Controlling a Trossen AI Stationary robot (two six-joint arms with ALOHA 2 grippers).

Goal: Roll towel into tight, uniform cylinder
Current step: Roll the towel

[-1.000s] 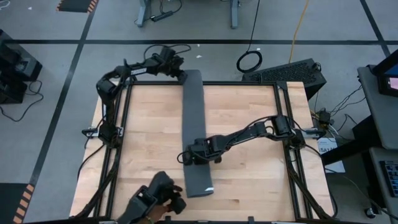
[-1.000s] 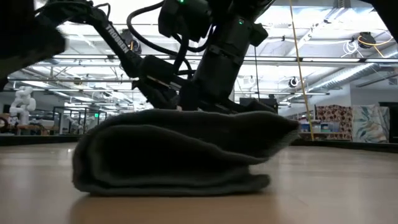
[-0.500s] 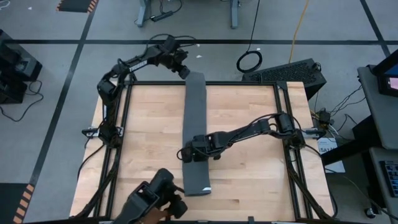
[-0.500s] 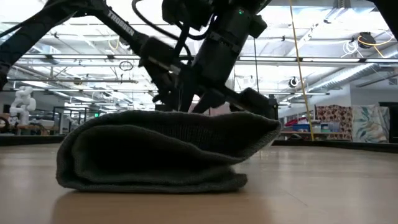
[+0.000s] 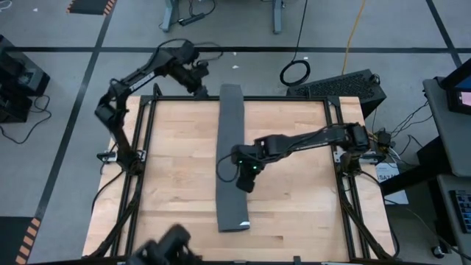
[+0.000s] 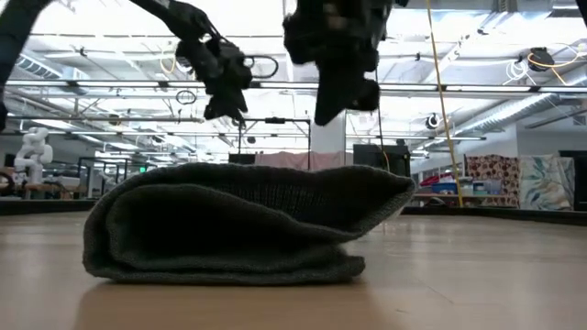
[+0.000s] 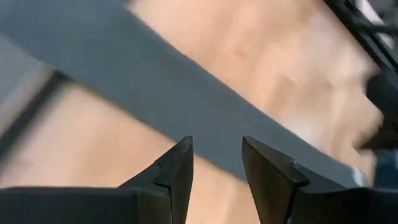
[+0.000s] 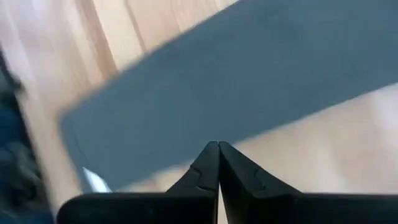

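The right arm reaches in from the table's right side, elbow bent, its gripper (image 5: pixel 245 177) raised above the middle of the towel (image 5: pixel 231 154). Its two fingers (image 8: pixel 219 163) are pressed tightly together with nothing between them; the towel lies below and ahead of their tips, not touching.

The left arm stretches up and over the table's far left corner, its gripper (image 5: pixel 200 82) hanging in the air just beside the towel's far end. Its fingers (image 7: pixel 180 165) stand partly apart and empty, the cloth passing beyond the gap.

The towel is a long, narrow dark grey folded strip on the wooden table (image 5: pixel 294 199), running from the far edge toward the near edge, a small white tag (image 5: pixel 247 224) at its near corner. It is not rolled.

From table height, the towel's near folded end fills the view and both grippers hang above it, their upper parts cut off. Both wrist views are blurred.
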